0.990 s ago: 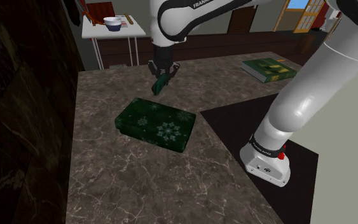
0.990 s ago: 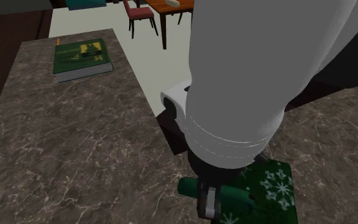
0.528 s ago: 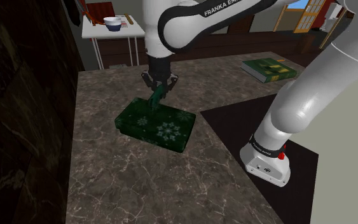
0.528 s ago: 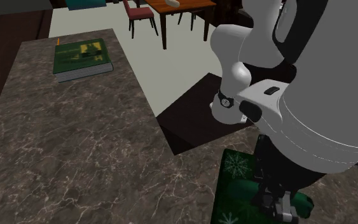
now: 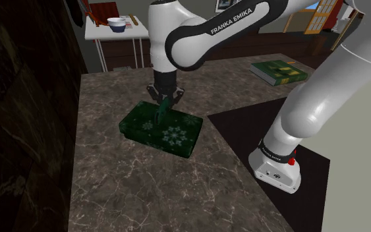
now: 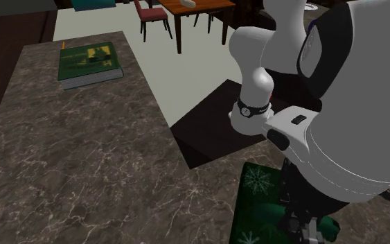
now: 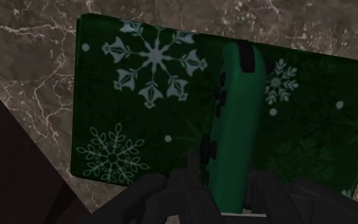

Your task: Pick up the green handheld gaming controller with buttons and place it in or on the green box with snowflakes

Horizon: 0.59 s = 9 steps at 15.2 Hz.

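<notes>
Starting at the shoulder view's left: a dark veined wall [image 5: 19, 99], then a small white table [image 5: 126, 34] carrying a bowl [image 5: 116, 24], well apart from the work. Next along, lying flat on the marbled counter [image 5: 111, 184], the green box [image 5: 167, 135] with white snowflakes. Just above it, near its far edge, the black gripper [image 5: 164, 100], clenched on the green controller [image 5: 161, 112]. Gripped around the middle, held roughly level, its length along the box's top. Touching the box or just clear of it: cannot tell from here. Further right, a green book [image 5: 279, 71] lying flat and well apart. Last of all, the arm's base [image 5: 276, 168] on its dark stand [image 5: 243, 128].

From the wrist: black fingers [image 7: 190, 191] pinching the controller [image 7: 238, 121] on both flanks, button side showing, with the snowflake box [image 7: 139, 89] spread out behind its whole length.

Judging from all this: past the carrying, into the placing. Called for next: easing down until the controller, already about flat, rests on the box. Then letting go and lifting straight up. Worth watching: set down flat this close to the edge, could slide off on release.
</notes>
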Motion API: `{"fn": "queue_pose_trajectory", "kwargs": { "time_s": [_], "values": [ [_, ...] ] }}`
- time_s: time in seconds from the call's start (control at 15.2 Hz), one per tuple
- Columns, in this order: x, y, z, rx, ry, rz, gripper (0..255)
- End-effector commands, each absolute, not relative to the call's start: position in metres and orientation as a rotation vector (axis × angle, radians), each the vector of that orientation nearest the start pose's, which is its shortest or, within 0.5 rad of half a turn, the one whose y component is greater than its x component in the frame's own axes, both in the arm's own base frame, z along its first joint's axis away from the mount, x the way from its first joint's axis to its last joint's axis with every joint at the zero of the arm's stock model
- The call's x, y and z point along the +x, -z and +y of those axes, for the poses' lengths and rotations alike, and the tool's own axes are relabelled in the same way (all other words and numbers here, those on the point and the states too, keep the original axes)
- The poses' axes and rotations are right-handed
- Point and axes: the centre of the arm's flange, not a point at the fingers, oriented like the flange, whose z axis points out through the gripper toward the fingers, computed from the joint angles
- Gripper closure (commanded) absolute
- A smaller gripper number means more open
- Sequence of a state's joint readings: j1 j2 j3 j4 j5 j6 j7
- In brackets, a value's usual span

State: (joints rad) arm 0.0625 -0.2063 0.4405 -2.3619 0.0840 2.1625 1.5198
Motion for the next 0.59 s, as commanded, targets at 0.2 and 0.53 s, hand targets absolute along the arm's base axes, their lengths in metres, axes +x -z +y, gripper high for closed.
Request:
{"fn": "queue_pose_trajectory", "kwargs": {
  "time_s": [0.2,0.53],
  "values": [
    [0.411,-0.372,0.232,-2.716,0.016,1.614,255],
    [0.411,-0.365,0.232,-2.716,0.016,1.614,255]
  ]
}}
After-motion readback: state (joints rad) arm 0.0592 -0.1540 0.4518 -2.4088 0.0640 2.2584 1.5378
